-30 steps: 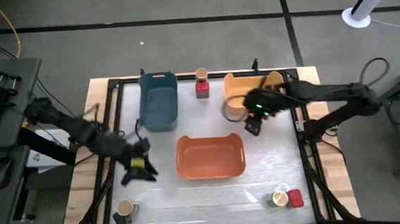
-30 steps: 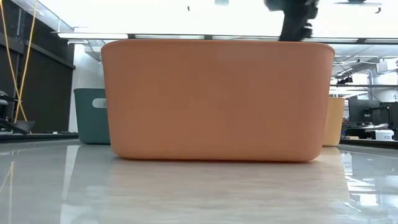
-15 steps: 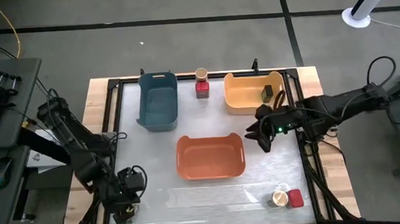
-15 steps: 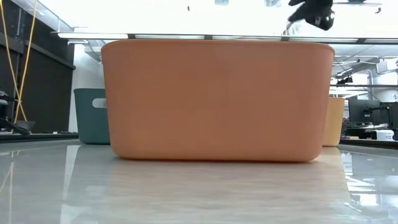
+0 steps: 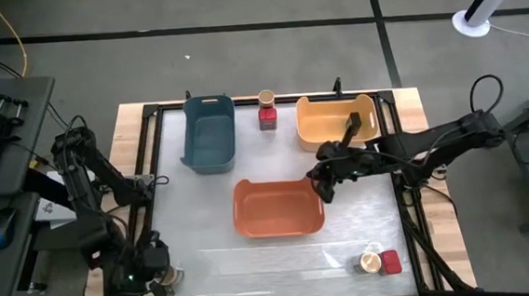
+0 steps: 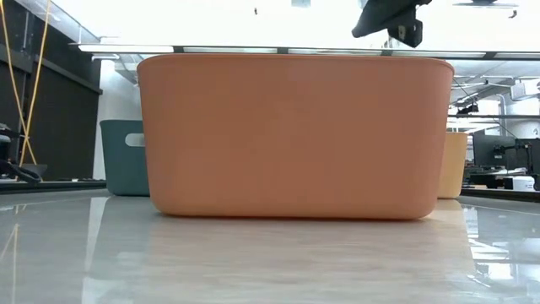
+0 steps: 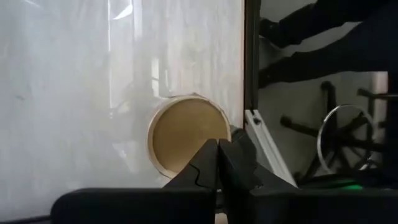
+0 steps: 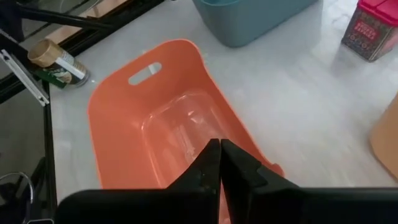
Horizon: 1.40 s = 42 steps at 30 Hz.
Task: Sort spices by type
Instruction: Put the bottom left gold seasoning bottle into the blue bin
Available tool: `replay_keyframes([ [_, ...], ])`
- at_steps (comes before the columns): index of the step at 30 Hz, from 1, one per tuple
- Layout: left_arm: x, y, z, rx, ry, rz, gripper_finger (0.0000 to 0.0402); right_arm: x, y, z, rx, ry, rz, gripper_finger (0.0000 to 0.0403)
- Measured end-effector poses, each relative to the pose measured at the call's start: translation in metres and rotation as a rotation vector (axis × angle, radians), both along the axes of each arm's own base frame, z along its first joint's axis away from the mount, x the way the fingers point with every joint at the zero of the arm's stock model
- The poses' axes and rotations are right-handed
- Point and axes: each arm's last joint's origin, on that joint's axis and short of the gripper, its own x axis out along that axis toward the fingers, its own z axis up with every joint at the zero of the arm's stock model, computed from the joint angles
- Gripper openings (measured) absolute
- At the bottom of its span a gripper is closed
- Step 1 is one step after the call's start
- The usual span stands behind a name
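A round jar with a tan lid (image 7: pixel 183 134) stands at the table's near left corner (image 5: pixel 168 283). My left gripper (image 7: pixel 217 149) is shut right at its lid, low over that corner (image 5: pixel 158 273). My right gripper (image 5: pixel 322 191) is shut and holds nothing. It hangs above the right end of the orange bin (image 5: pixel 241 210), as the right wrist view (image 8: pixel 219 148) and the low view (image 6: pixel 392 21) also show. A dark container (image 5: pixel 354 123) lies in the yellow bin (image 5: pixel 313 143). A red tin (image 5: pixel 267 120) and a jar (image 5: pixel 266 97) stand at the far edge. Another jar (image 5: pixel 370 262) and red tin (image 5: pixel 391 262) stand near right. My left gripper's shut fingertips (image 7: pixel 208 158) stand in front of the jar lid's rim (image 7: pixel 202 152), coming from above. Whether they touch the lid, I cannot tell.
The blue bin (image 5: pixel 209 133) stands far left, beside the far tin and jar. The orange bin fills the middle of the low view (image 6: pixel 295 135) and hides what lies behind it. The black frame rail (image 5: pixel 145 175) runs along the table's left side, close to my left arm.
My left gripper has gone from left of the orange bin toward the table's near left corner, down to the jar. My right gripper has left the yellow bin's near left corner and gone toward the near edge, then left to the orange bin's right end.
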Motion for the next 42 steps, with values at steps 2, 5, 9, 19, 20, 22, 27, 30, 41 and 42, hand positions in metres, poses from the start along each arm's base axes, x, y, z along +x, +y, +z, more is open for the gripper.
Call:
replay_keyframes([
  [2,0.0,-0.002,-0.002,0.014,-0.003,-0.027,0.0,0.002,0.0,-0.002,0.004,0.006,0.003,0.0002],
  [5,0.002,-0.004,-0.005,0.03,-0.01,-0.05,0.0,0.003,0.001,-0.003,0.016,0.007,-0.005,0.0001],
  [9,0.004,-0.008,-0.012,0.068,-0.006,-0.078,0.0,0.003,0.001,-0.003,0.019,0.006,-0.007,0.0001],
  [19,0.014,-0.014,-0.025,0.115,0.022,-0.055,0.0,0.003,0.001,-0.003,0.017,0.006,-0.005,0.0],
  [20,0.015,-0.014,-0.025,0.116,0.021,-0.052,0.0,0.003,0.001,-0.003,0.017,0.006,-0.005,0.0],
  [22,0.017,-0.014,-0.026,0.122,0.025,-0.045,0.0,0.003,0.001,-0.003,0.017,0.006,-0.004,0.0],
  [27,0.027,-0.003,-0.028,0.183,0.03,0.015,0.0,0.003,0.001,-0.003,0.015,0.006,-0.003,0.0],
  [30,0.035,0.006,-0.029,0.245,0.014,0.051,0.0,0.003,0.001,-0.003,0.01,0.007,0.001,0.0],
  [41,0.076,0.05,-0.03,0.438,0.014,0.025,0.0,0.003,0.001,-0.003,0.016,0.006,-0.004,0.0],
  [42,0.079,0.054,-0.031,0.452,0.021,0.015,0.0,0.003,0.001,-0.003,0.016,0.005,-0.004,0.0],
])
